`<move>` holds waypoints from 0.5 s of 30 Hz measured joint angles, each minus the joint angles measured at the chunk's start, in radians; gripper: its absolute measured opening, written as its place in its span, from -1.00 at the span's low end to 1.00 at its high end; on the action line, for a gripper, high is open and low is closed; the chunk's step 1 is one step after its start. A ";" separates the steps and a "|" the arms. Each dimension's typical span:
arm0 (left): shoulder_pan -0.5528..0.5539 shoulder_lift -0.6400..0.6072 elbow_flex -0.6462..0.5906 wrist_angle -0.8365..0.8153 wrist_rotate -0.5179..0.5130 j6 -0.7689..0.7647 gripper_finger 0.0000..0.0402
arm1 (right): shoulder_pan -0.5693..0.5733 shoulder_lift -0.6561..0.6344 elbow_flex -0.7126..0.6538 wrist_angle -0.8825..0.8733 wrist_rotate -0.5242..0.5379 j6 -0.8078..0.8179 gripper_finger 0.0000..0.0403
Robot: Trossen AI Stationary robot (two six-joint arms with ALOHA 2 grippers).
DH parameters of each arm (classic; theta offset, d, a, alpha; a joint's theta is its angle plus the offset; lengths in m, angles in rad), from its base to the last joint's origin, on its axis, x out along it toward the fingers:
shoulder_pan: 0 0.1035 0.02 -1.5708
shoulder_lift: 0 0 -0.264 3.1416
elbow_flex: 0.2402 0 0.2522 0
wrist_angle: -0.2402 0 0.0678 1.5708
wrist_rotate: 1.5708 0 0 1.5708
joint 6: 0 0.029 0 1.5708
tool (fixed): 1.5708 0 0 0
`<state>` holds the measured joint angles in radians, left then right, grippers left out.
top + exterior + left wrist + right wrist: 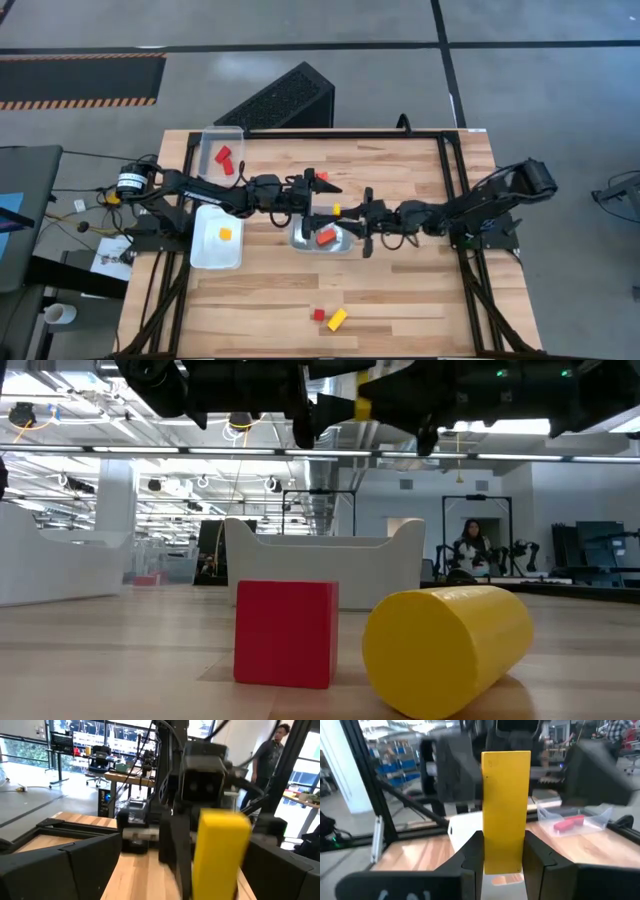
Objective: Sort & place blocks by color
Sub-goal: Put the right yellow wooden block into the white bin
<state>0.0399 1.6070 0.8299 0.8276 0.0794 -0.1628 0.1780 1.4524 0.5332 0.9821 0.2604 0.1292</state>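
Note:
My right gripper (503, 862) is shut on a yellow bar (505, 805) above the table's middle; it also shows in the high view (337, 210) and the low view (362, 408). My left gripper (180, 875) is open and faces it, with a finger on either side of the bar (220, 850), touching nothing that I can see. A red cube (286, 632) and a yellow cylinder (447, 648) lie on the table near its near edge. A red-orange block (325, 237) lies in the middle tray (300, 240). My right gripper pinches the yellow bar between its two fingers (472, 857), on two opposite sides near the bar's lower end (503, 851). The fingers come level from the table's right side and lie across the bar. The bar stands upright, lifted clear of the table.
A white tray (205, 255) at the left holds an orange block (225, 233). A clear tray (212, 135) at the far left holds red blocks (224, 158). A black box (285, 98) stands beyond the far edge. A person (267, 755) stands in the room behind.

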 joint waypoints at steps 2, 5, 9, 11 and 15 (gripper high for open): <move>0.000 0.000 0.000 -0.013 -0.002 -0.006 0.81 | 0.000 0.046 0.027 0.005 -0.001 -0.006 -0.52; 0.000 0.000 0.000 -0.037 -0.003 -0.015 0.80 | 0.000 0.075 0.051 0.008 0.000 -0.012 -0.52; -0.001 0.000 0.000 -0.055 -0.012 -0.009 0.65 | 0.000 0.066 0.053 0.008 0.005 -0.023 -0.52; -0.001 0.000 0.000 -0.058 -0.014 -0.006 0.48 | -0.001 0.052 0.051 0.000 0.010 -0.028 -0.52; -0.002 -0.001 0.000 -0.069 0.004 -0.001 -0.01 | -0.007 0.048 0.051 -0.020 0.012 -0.033 -0.51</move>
<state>0.0380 1.6062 0.8299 0.7589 0.0832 -0.1637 0.1705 1.5005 0.5838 0.9621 0.2722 0.0959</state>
